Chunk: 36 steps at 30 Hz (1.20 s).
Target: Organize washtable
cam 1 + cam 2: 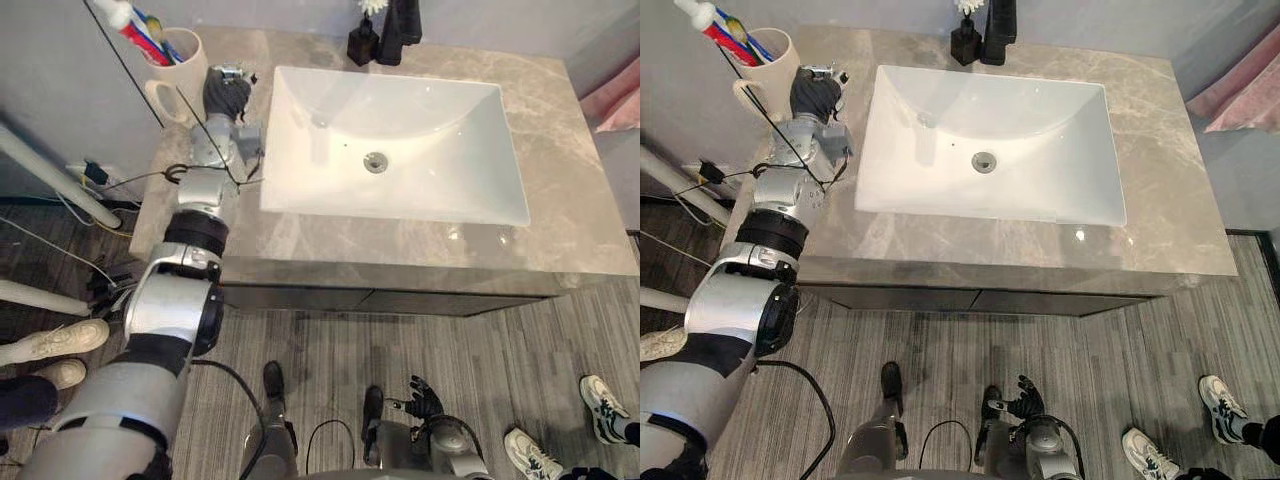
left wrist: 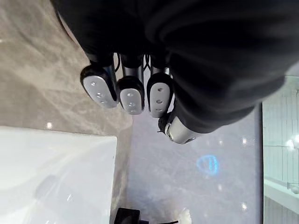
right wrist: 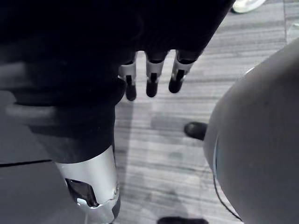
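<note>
The left hand [image 1: 228, 92], fingers curled on nothing, is just beside the cup [image 1: 185, 80] on the tabletop [image 1: 560, 150]. A sideways swing could topple it. The right hand [image 1: 425, 398] hangs low, fingers loose.

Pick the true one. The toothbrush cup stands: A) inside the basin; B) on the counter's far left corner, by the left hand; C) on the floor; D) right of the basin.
B: the toothbrush cup stands on the counter left of the basin, with the left hand beside it.
</note>
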Available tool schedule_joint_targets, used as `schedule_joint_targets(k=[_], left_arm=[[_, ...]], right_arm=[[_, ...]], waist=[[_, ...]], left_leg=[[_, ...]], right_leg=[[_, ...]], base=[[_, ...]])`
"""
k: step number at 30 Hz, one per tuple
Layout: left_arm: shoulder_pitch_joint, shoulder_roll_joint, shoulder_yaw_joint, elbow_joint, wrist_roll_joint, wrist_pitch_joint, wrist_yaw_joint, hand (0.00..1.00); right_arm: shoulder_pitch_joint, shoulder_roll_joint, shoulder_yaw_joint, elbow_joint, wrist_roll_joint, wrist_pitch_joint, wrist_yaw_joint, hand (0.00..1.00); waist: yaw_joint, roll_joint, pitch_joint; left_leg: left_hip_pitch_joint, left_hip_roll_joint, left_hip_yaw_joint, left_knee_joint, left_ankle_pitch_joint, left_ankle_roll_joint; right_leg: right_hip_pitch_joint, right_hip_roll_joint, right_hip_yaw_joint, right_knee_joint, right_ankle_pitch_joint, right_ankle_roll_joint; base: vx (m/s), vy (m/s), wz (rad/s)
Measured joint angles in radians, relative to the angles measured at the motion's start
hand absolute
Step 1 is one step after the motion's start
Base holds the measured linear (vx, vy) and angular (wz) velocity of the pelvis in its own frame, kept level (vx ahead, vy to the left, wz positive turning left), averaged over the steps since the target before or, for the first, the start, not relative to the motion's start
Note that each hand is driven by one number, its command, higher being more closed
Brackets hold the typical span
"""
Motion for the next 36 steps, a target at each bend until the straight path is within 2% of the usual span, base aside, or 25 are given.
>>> schedule_joint_targets(k=[6, 12, 19, 25, 36], left_arm=[[0.156, 0.008, -0.008, -0.165, 0.009, -0.020, -0.001, 1.00], [0.196, 0.008, -0.003, -0.181, 0.011, -0.029, 0.002, 1.00], [0.197, 0.004, 0.027, -0.124, 0.039, -0.029, 0.019, 1.00], [0.117, 0.004, 0.070, -0.048, 0.039, -0.024, 0.019, 1.00], [0.043, 0.004, 0.075, 0.010, 0.039, -0.019, 0.019, 1.00]], right_arm=[[-0.001, 0.001, -0.002, 0.003, 0.000, 0.003, 0.001, 0.00], [-0.005, 0.001, -0.002, 0.013, -0.002, 0.003, 0.002, 0.00], [-0.008, 0.000, -0.001, 0.023, -0.002, 0.005, -0.001, 0.00], [-0.005, 0.001, -0.001, 0.023, -0.001, 0.008, -0.001, 0.00], [-0.006, 0.001, 0.032, 0.021, 0.000, 0.004, 0.000, 0.00]], waist=[[0.007, 0.004, -0.002], [0.026, 0.019, -0.006], [0.024, 0.022, -0.008], [0.026, 0.015, -0.012], [0.025, 0.009, -0.016]], left_leg=[[0.012, -0.017, -0.006, 0.001, 0.004, 0.006], [0.020, -0.023, -0.011, 0.001, 0.004, 0.005], [0.014, -0.015, -0.014, 0.000, 0.001, 0.003], [-0.005, -0.015, -0.015, 0.001, 0.004, 0.006], [-0.015, -0.013, -0.004, 0.002, 0.004, 0.006]], right_leg=[[0.018, -0.018, -0.009, 0.004, -0.005, 0.008], [0.031, -0.024, -0.018, 0.002, -0.006, 0.010], [0.031, -0.023, -0.025, 0.000, -0.006, 0.010], [0.013, -0.022, -0.026, -0.002, -0.003, 0.012], [-0.003, -0.015, -0.013, -0.003, -0.002, 0.010]], base=[[0.01, 0.020, 0.06], [0.02, 0.008, 0.04], [0.00, 0.001, 0.01], [0.00, 0.000, 0.00], [0.02, -0.002, -0.03]])
